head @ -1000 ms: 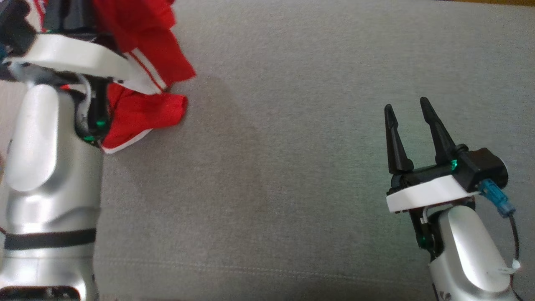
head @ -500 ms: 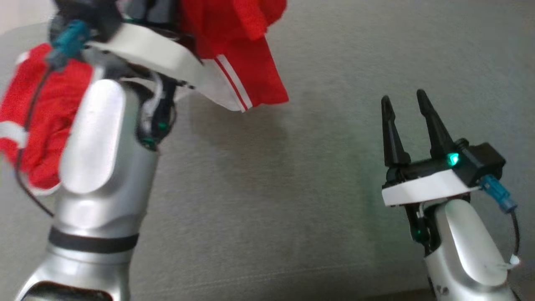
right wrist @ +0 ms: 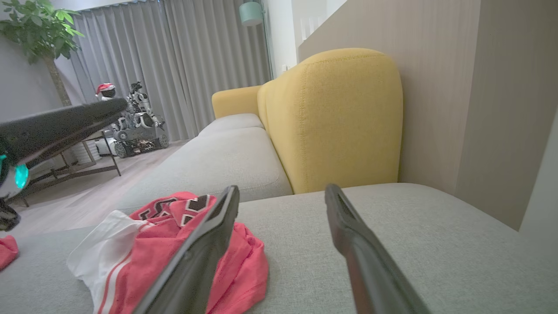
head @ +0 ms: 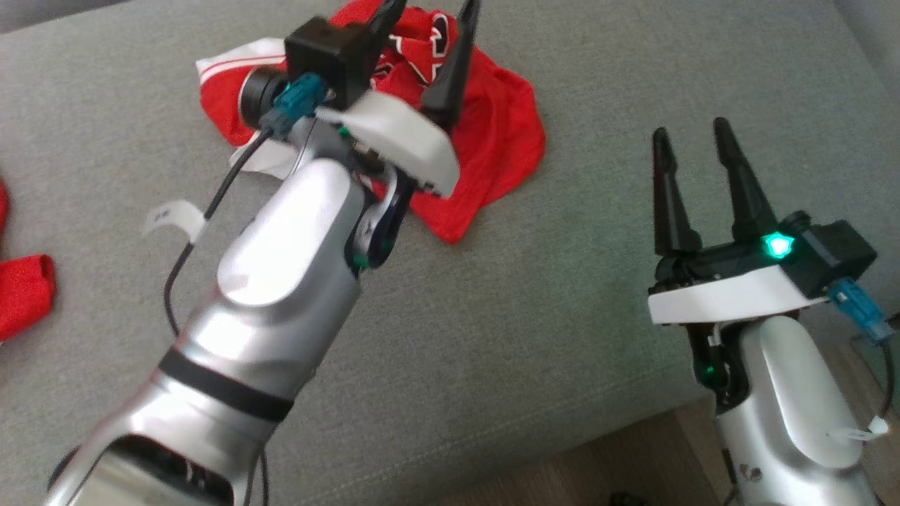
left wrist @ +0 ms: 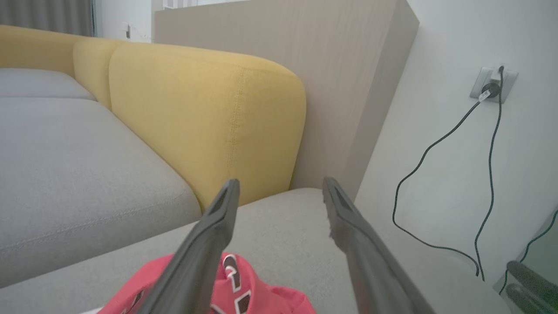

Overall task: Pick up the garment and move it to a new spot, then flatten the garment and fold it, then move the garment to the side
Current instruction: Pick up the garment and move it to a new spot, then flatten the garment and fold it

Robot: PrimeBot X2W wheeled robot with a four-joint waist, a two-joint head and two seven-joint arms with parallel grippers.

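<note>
The grey sofa [head: 562, 337] takes up most of what I can see, its yellow back [left wrist: 209, 113] rising behind the seat. The red-and-white garment [head: 499, 140] lies crumpled on the seat at 12 o'clock. The left claw [head: 432, 10] hangs over that heap, fingers spread wide, released. The right claw [head: 690, 130] stands at 3 o'clock, well apart from the garment, also released. A second red cloth [head: 24, 295] shows at 9 o'clock.
</note>
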